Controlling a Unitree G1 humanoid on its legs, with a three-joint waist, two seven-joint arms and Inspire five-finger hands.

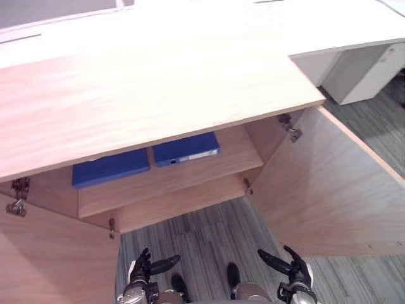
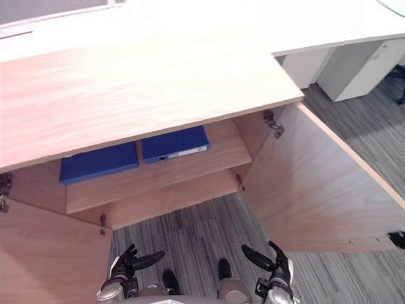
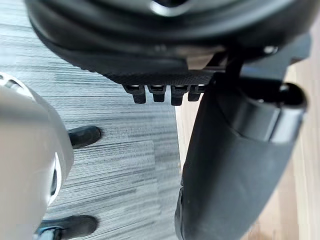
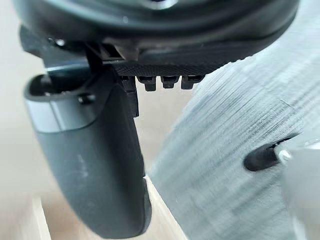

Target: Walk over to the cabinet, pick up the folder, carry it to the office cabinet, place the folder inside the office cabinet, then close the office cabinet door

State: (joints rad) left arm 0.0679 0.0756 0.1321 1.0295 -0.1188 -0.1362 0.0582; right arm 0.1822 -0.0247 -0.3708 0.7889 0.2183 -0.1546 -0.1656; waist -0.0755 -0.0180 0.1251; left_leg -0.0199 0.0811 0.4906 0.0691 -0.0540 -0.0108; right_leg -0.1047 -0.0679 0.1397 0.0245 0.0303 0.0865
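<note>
Two blue folders lie flat on the shelf of the open wooden cabinet: one on the left and one with a white spine label on the right. Both cabinet doors stand open, the right door swung wide and the left door at the lower left. My left hand and right hand hang low over the floor in front of the cabinet, well short of the folders. Both are open and empty, as the left thumb and right thumb also show.
A white desk with a drawer pedestal stands behind the cabinet at the back right. Grey striped carpet runs between the two open doors, and more of it lies to the right of the right door.
</note>
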